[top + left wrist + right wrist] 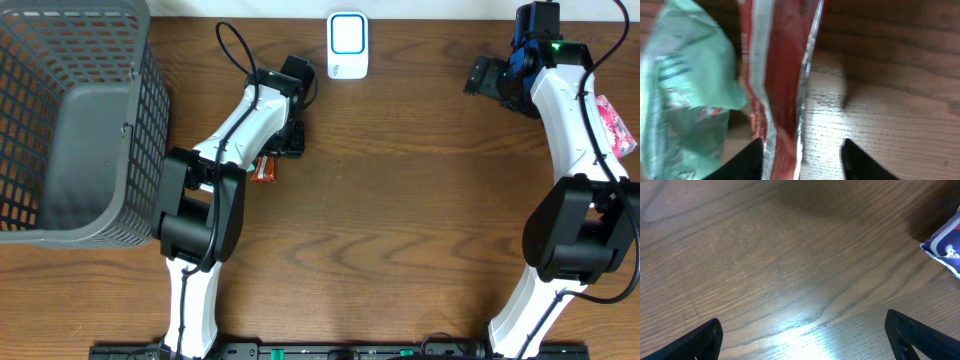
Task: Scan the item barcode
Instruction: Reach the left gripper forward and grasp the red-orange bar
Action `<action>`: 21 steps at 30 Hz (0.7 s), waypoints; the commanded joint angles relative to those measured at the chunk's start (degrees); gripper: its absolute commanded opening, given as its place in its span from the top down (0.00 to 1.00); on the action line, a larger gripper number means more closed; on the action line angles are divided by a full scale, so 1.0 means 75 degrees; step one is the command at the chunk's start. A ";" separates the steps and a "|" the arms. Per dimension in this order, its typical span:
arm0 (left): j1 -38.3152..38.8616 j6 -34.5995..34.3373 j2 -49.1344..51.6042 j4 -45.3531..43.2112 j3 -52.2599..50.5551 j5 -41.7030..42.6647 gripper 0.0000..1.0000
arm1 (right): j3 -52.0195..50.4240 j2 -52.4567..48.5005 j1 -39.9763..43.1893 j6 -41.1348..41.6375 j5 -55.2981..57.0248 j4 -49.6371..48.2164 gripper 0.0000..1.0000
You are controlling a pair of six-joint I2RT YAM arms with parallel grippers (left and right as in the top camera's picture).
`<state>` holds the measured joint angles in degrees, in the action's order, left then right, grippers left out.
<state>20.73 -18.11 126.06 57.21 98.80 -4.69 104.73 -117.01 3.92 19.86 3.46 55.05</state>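
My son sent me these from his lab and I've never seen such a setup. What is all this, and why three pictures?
These are two robot arms at a wooden table. One picture looks down from above; the other two come from cameras on each wrist. The left gripper has its fingers around the edge of a red packet, with a green packet beside it; whether it grips yet is unclear. The right gripper is open over bare wood, near a blue and white packet. Also there: a grey basket, a white barcode scanner, and a pink packet.
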 commanded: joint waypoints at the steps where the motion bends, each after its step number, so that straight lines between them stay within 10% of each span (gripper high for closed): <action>1: -0.0017 0.0000 0.0347 0.0041 -0.0073 0.0562 0.59 | 0.0020 0.0012 0.0015 -0.0114 0.0099 0.0006 0.01; 7: 0.0047 0.0000 0.0358 0.0020 -0.0149 0.1396 0.92 | 0.0020 0.0012 0.0015 -0.0114 0.0099 0.0003 0.01; 21: 0.0933 0.0644 -0.0670 -0.0224 -0.0073 0.4301 0.93 | 0.0020 0.0012 0.0017 -0.0114 0.0099 0.0006 0.01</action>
<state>25.93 -15.94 127.04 56.10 98.35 22.79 104.73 -117.01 3.92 19.86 3.49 55.05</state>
